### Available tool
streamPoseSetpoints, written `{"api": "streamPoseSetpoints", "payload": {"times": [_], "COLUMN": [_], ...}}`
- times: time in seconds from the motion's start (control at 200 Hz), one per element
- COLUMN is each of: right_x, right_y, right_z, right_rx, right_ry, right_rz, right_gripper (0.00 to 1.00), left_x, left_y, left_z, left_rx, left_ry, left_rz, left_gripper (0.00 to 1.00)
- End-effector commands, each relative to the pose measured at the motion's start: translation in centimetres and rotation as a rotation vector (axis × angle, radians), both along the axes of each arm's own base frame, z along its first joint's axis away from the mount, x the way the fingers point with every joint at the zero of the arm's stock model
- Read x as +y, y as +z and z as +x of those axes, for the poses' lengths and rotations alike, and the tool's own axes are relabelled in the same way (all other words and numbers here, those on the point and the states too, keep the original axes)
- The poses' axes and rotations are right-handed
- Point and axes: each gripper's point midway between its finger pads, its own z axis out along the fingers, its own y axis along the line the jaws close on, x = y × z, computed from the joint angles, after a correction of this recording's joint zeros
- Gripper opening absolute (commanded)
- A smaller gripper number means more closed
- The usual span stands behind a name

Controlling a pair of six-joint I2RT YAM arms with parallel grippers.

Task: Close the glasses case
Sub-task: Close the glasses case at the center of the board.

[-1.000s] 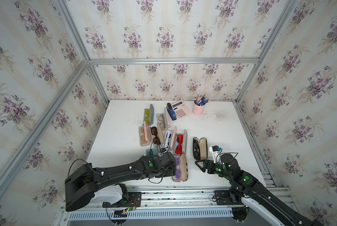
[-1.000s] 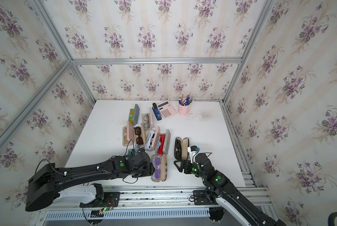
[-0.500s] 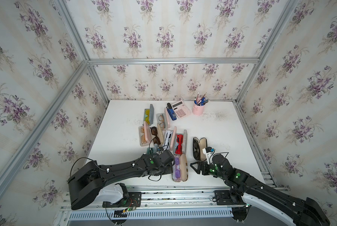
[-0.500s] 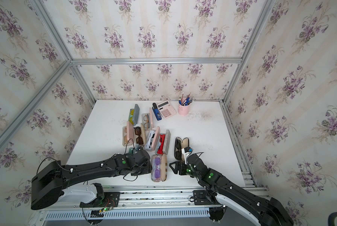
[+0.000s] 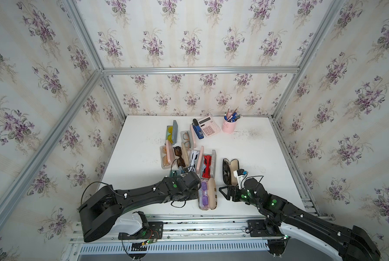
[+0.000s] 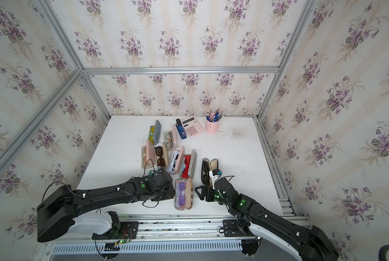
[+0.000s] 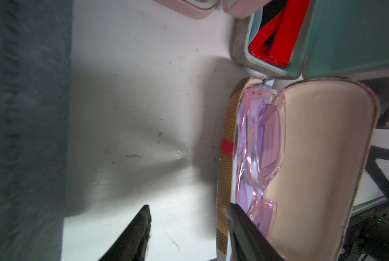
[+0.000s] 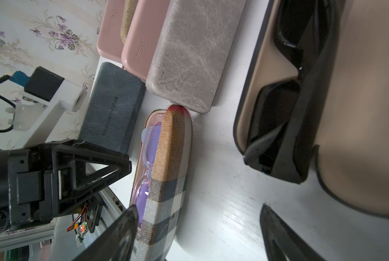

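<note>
Left wrist: grey case (image 7: 239, 45) beside plaid case (image 7: 313, 169).

In the right wrist view, a pink case (image 8: 141, 52) reads "SHERY" on its lid, and the dark grey case (image 8: 112, 106) beside it reads "REFUELING FOR CHINA".

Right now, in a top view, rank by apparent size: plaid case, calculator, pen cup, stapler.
1. plaid case
2. calculator
3. pen cup and stapler: they look about alike, so no ranking between them.
The plaid case lies nearest the camera, which inflates it.
</note>
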Motion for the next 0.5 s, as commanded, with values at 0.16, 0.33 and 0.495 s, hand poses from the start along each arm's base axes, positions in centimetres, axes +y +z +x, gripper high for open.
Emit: {"api": "streamPoseSetpoints", "payload": {"times": [0.16,0.33,0.495], "right_x": [-0.3,-0.6,-0.7], "right_y": [0.1,-0.1,-0.6], "right_z": [0.2,-0.1,-0.2], "right_rx": [-0.017,-0.016,-0.017], "right_ry": [-0.018,-0.018,-0.016], "right_rz": [0.001,-0.001,0.0], "right_gripper": [0.84,0.84,0.84], "left_x": [-1.2,-1.5,-2.0], "left_y": [-0.4,-0.8,-1.0], "left_z": [0.4,0.6,0.6], "left_rx": [0.008,0.016,0.02], "left_ry": [-0.027,-0.031,-0.045], "left_rz": [-0.006,0.007,0.016], "left_gripper": [0.56,0.56,0.54]}}
